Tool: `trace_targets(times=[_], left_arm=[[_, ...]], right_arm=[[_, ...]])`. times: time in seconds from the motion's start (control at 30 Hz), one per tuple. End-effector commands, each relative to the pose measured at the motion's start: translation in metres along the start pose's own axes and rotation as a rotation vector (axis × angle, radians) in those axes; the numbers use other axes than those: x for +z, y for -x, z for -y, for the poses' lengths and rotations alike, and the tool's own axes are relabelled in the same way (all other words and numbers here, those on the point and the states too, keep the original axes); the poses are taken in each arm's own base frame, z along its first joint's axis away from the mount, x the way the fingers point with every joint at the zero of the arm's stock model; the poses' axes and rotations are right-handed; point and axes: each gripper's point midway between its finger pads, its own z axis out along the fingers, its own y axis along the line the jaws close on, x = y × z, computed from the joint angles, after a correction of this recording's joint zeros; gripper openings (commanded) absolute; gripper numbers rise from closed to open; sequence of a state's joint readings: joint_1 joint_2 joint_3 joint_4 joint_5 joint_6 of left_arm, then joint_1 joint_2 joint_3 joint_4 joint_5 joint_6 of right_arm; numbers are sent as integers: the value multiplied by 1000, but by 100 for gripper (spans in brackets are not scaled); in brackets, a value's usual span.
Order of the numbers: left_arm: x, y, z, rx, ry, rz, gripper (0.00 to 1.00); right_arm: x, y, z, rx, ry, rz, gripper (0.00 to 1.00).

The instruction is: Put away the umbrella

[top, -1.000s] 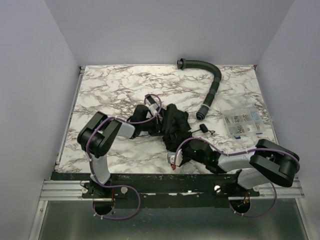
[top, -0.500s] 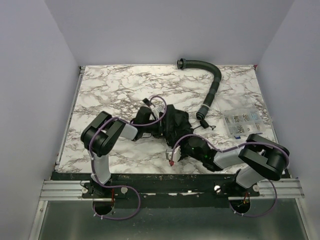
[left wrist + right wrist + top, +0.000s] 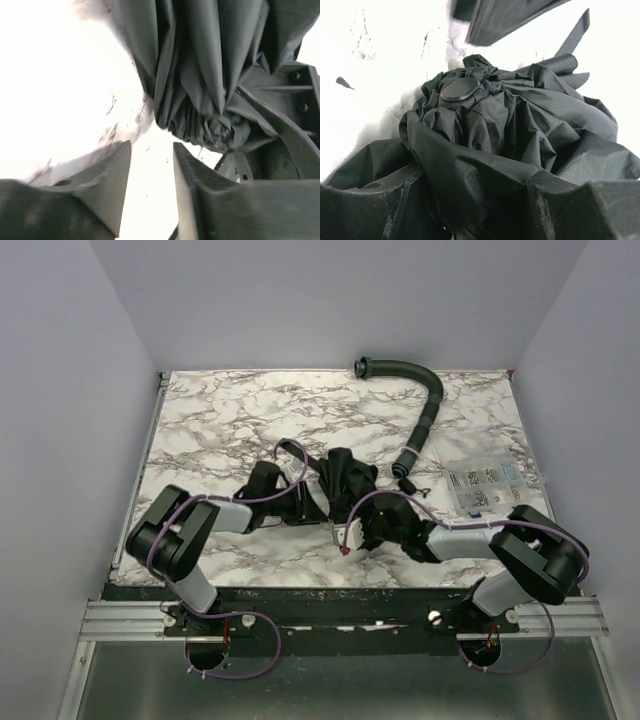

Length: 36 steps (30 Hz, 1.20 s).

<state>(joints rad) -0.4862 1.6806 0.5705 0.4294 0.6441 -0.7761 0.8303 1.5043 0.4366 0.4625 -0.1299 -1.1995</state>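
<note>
Surface: a white marble-patterned table [image 3: 220, 420] is being enclosed on three sides by plain pale walls [image 3: 330, 300]
Umbrella: the umbrella [image 3: 345, 485] is being seen as a crumpled black bundle lying on the table, a little nearer than its middle, between the two gripper heads
Left gripper: the left gripper [image 3: 305, 505] is being held low at the bundle's left side; in the left wrist view its fingers [image 3: 107, 185] are being kept spread with only bare tabletop between them, and nothing is being gripped
Fabric by the left gripper: the pleated folds of the umbrella [image 3: 200, 75] are being shown just beyond the fingertips, not between them
Right gripper: the right gripper [image 3: 355, 530] is being pressed into the near right side of the bundle; in the right wrist view bunched fabric is being pinched between its two fingers [image 3: 385, 200]
Umbrella tip: a small round black cap [image 3: 460, 89] is being shown on top of the gathered cloth [image 3: 510, 125], with a flat strap [image 3: 572, 32] lying on the table behind it
Hose: a ribbed dark hose [image 3: 425, 415] is being left curved across the far right of the table, apart from the bundle
Box: a clear compartment box [image 3: 487, 485] is being left near the right edge
</note>
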Motion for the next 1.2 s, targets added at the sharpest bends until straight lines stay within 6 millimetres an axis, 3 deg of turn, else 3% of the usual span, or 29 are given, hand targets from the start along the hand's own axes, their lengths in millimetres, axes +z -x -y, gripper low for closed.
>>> trace_targets(times=[0.0,0.13,0.33,0.6,0.83,0.93,1.03,1.17], left_arm=[[-27,5,4,-39,14,56,45],[-32,13,0,-71,33,123,49],[-12,43,5,-187,-12,193,50],[0,71,13,-248,-40,269,43],[0,73,12,-312,-58,304,37],[13,72,23,-302,-84,232,23],[28,57,32,-267,-75,140,10],[45,20,34,-242,-62,23,3]], right_arm=[[-18,-21,-95,144,358,-61,50],[-18,-14,-98,145,386,-25,50],[-14,-13,-100,135,405,-16,50],[-16,-14,-105,115,420,-9,50],[-17,-14,-108,103,433,-4,50],[-16,-15,-106,100,422,-7,50],[-13,-16,-97,97,384,-18,51],[-8,-17,-79,71,283,-16,57]])
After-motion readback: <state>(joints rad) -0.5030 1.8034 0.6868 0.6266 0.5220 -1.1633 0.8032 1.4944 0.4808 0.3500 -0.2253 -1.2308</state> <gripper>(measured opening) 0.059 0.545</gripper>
